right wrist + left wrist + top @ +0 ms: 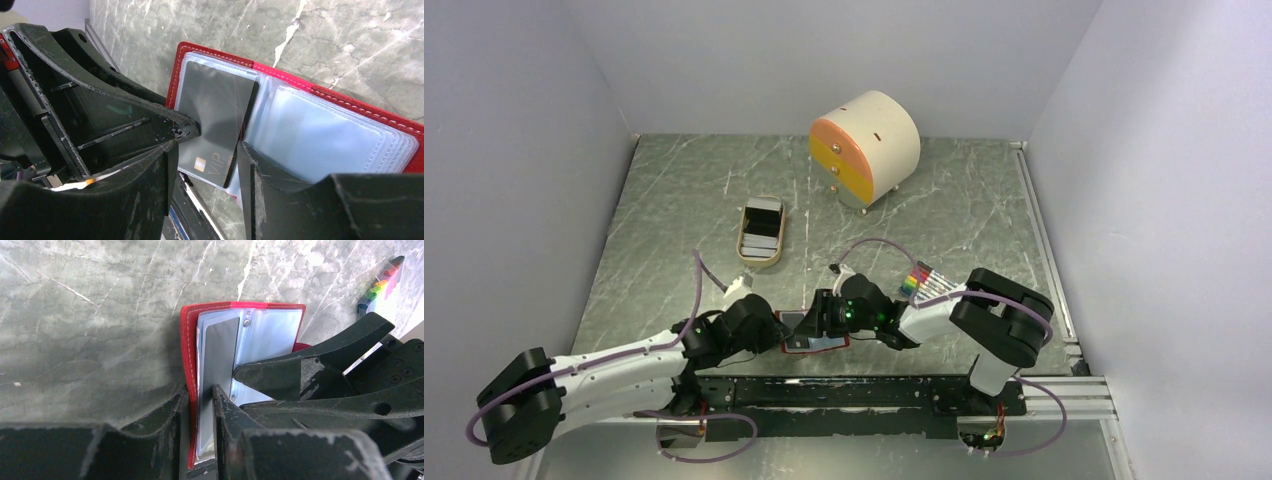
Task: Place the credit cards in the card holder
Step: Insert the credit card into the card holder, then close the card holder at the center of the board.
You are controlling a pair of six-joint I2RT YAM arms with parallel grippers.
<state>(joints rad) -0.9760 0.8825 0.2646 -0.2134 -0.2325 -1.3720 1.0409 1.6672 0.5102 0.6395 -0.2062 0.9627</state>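
Card point(215, 115) and pocket are the whole matter. The dark card, stamped VIP, lies straight ahead of the right gripper point(205, 147), and its long axis runs directly away from it onto a clear-pocket page of the open red wallet point(350, 104). That gripper's jaws stand half apart, one on each side of the card's near end; I can't tell whether they bite on it, or how far into the pocket the card sits.

The left gripper point(197, 392) comes in from the opposite side. It is closing on the wallet's cover and page edge, just beside the card.

The right arm is nearer the card's free edge, so any push should probably run along the card's short axis.

The wallet lies on a dark marbled table point(674, 200), close to the arm bases. Well beyond both grippers is a tan tray point(761, 264) holding spare cards point(761, 230). Coloured sticks point(921, 278) lie beside the right arm, with a round drawer box point(864, 148) farther off. Pale walls point(824, 60) close the room in.
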